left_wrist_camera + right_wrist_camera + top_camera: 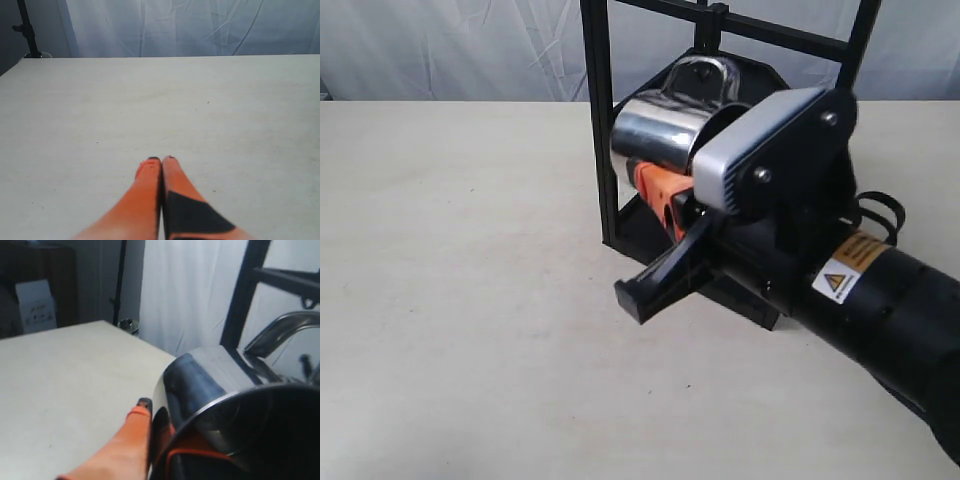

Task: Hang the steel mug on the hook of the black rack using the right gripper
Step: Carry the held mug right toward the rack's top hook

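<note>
One steel mug point(655, 130) clamped in right hand point(665, 195), handle turned toward hook point(718, 25) at 12 o'clock; left hand point(162, 161) clenched, empty.

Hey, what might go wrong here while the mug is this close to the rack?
The mug lies tilted in the right gripper, its handle just below the hook, so the loop could miss and bump the crossbar. The gripper holds the mug near its rim on mirror-smooth steel; it may slip. The arm is close enough to nudge the rack.
</note>
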{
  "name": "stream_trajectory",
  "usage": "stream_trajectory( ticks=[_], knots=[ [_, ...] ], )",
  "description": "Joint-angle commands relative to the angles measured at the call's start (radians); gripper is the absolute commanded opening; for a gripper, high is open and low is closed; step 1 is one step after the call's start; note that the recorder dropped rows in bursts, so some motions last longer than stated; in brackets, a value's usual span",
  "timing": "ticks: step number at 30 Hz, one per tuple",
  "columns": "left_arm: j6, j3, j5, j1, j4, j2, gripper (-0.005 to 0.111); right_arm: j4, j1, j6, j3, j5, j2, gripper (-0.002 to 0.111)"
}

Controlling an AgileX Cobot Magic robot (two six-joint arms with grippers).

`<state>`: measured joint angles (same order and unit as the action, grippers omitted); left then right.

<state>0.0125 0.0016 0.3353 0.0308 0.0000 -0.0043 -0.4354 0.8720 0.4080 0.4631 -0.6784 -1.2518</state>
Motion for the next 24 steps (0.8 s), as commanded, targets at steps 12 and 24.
stream_trajectory(
  ticks=[12, 24],
  knots=[
    [-0.005, -0.002, -0.008, -0.005, 0.000, 0.004, 0.000, -0.131, -0.004, 0.036, 0.000, -0.047, -0.109, -0.001],
    [-0.005, -0.002, -0.008, -0.005, 0.000, 0.004, 0.000, 0.027, -0.004, -0.044, 0.002, -0.111, -0.032, -0.001]
  ],
)
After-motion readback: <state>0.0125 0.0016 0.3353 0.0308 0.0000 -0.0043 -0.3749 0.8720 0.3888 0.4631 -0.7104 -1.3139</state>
